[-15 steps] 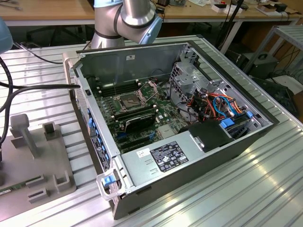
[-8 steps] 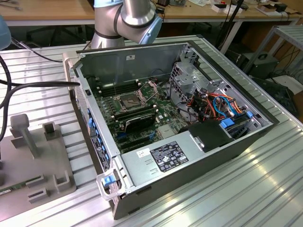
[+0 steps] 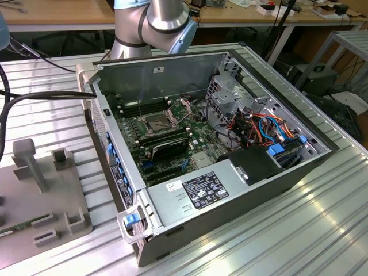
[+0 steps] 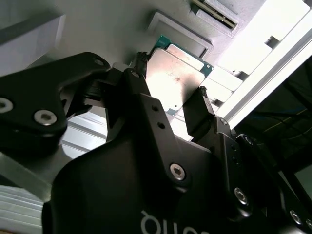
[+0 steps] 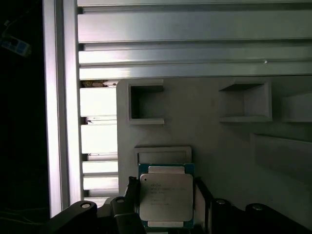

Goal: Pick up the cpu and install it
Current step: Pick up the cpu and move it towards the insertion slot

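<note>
The cpu (image 5: 165, 197) is a small flat square chip with a dull silver-grey top and a green edge. It sits between the two black fingers of my gripper (image 5: 165, 189), one finger pressed against each side. The second wrist view shows the same cpu (image 4: 176, 78) in the gripper (image 4: 171, 80), just above a shallow grey recess (image 4: 183, 31) in a grey fixture plate (image 5: 224, 146). In the exterior view the dark square socket (image 3: 158, 122) with its metal frame lies open on the motherboard inside the computer case (image 3: 218, 190).
Raised grey pockets (image 5: 146, 102) stand on the fixture plate, beside ribbed aluminium table profiles (image 5: 195, 34). Inside the case are black memory sticks (image 3: 167, 142), a power supply (image 3: 201, 192) and orange cables (image 3: 264, 123). The arm (image 3: 155, 23) rises behind the case. The same grey fixture (image 3: 40, 195) lies at the exterior view's left.
</note>
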Available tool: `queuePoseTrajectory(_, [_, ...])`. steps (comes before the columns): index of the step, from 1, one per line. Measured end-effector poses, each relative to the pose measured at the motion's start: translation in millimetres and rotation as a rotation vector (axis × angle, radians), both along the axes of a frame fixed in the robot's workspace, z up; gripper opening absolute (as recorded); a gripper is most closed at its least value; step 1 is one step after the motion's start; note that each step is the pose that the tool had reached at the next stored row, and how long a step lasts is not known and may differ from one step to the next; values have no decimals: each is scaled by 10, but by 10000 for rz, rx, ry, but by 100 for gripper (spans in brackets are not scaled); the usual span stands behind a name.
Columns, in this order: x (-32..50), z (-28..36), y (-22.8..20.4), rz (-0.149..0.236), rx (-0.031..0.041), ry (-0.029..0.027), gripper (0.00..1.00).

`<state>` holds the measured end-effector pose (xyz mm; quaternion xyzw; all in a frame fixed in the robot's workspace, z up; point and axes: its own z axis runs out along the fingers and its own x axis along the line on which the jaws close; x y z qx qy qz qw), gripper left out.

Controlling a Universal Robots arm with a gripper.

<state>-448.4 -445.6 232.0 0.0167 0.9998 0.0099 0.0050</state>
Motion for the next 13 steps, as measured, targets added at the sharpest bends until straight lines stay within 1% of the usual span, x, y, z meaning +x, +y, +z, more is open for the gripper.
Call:
queuePoseTrajectory(3, [0,56,0,0,-1,0,55])
queuePoseTrajectory(9, [0,115,0,0,0,-1,55])
queuePoseTrajectory(13, [1,180,0,1,0,-1,55])
